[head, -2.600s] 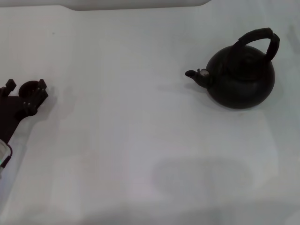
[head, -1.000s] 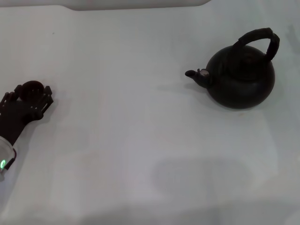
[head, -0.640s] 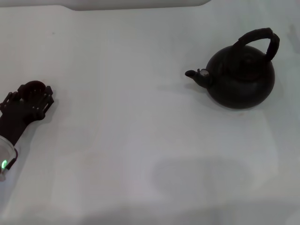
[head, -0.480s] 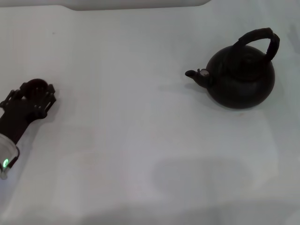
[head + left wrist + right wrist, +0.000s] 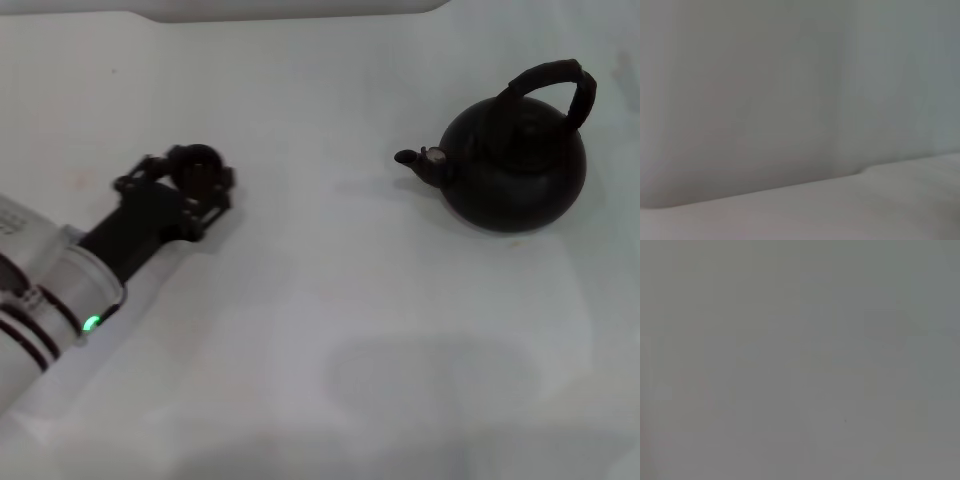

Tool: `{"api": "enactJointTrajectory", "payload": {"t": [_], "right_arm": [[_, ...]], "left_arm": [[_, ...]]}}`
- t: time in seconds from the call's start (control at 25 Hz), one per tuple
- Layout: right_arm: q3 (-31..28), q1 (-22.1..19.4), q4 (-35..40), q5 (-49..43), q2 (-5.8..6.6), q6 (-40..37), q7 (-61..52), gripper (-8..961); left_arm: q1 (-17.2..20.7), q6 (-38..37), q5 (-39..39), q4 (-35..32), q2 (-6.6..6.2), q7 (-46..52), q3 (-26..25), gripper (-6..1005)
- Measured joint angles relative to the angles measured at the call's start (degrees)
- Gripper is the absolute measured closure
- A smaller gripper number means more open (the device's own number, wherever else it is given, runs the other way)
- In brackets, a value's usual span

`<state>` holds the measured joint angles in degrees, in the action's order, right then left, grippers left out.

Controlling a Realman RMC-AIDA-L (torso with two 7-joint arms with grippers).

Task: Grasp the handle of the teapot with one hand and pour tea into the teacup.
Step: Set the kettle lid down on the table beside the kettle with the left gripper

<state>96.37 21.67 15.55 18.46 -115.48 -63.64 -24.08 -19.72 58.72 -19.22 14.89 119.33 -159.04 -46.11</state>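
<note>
The large near-black teapot [image 5: 515, 165] stands at the right of the white table [image 5: 330, 300], its short spout [image 5: 410, 157] pointing left and its arched handle [image 5: 556, 82] upright over its top. My left gripper [image 5: 190, 182] is at mid-left of the head view, shut around the tiny dark teacup [image 5: 197, 162], well to the left of the spout. The left arm [image 5: 70, 290] reaches in from the lower left. Whether the cup touches the table does not show. My right gripper is out of view. Both wrist views show only plain pale surface.
A pale raised edge [image 5: 290, 10] runs along the far side of the table. A faint grey shadow [image 5: 430, 375] lies on the table in front of the teapot.
My left gripper has moved the teacup from the far left well to the right, toward the teapot, and has now closed around it. The teapot has not moved.
</note>
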Motion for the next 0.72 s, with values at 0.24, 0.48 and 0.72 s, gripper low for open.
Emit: {"api": "enactJointTrajectory", "payload": {"t": [0.24, 0.48, 0.72], "right_arm": [[0.0, 0.2, 0.0, 0.0, 0.00, 0.0, 0.1, 83], [0.0, 0.6, 0.0, 0.0, 0.00, 0.0, 0.1, 84], [0.0, 1.3, 0.0, 0.0, 0.00, 0.1, 0.2, 83]], "left_arm": [[0.0, 0.7, 3.5, 1.6, -0.03, 1.1, 3.6, 298], [1.7, 2.0, 3.7, 1.7, -0.06, 2.0, 8.0, 299], [2.5, 2.0, 3.7, 1.3, -0.11, 2.1, 8.1, 299]]}}
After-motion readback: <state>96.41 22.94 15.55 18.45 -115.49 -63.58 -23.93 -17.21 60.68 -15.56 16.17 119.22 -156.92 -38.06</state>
